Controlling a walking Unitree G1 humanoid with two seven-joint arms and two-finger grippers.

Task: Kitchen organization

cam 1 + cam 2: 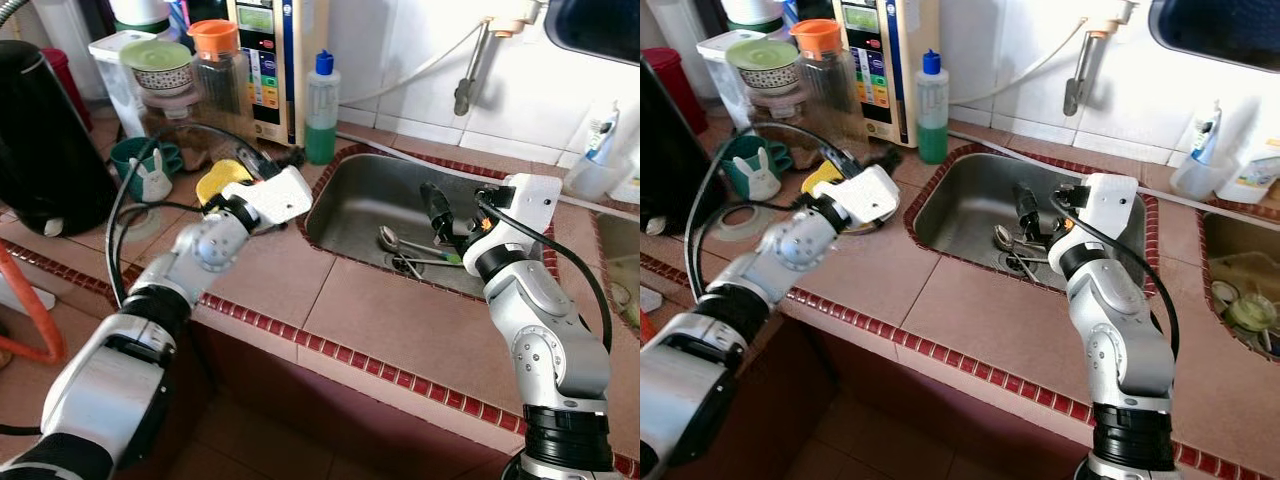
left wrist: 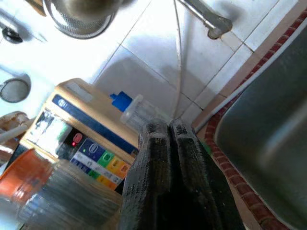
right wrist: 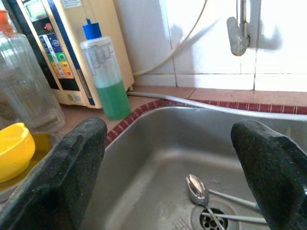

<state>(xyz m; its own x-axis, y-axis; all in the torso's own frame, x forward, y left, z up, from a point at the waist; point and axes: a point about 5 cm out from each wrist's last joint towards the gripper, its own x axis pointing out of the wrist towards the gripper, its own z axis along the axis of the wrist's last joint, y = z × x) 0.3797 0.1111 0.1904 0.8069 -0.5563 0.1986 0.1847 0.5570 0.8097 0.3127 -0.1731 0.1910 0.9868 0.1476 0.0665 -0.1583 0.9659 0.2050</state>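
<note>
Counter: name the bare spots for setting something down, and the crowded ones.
Free: the tiled counter between the sink and the red-tiled front edge, and the patch before the left gripper. Crowded: the back left corner, with kettle, jar, soap bottle. Spoons lie at the sink drain.

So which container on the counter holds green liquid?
The clear bottle with the blue cap, beside the sink; the orange-lidded jar doesn't.

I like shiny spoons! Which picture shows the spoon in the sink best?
The right wrist view: the spoon lies large and sharp by the drain, framed by the open right pincer. Both eye views show it small in the sink, partly behind that arm. The left wrist view shows bare sink wall.
</note>
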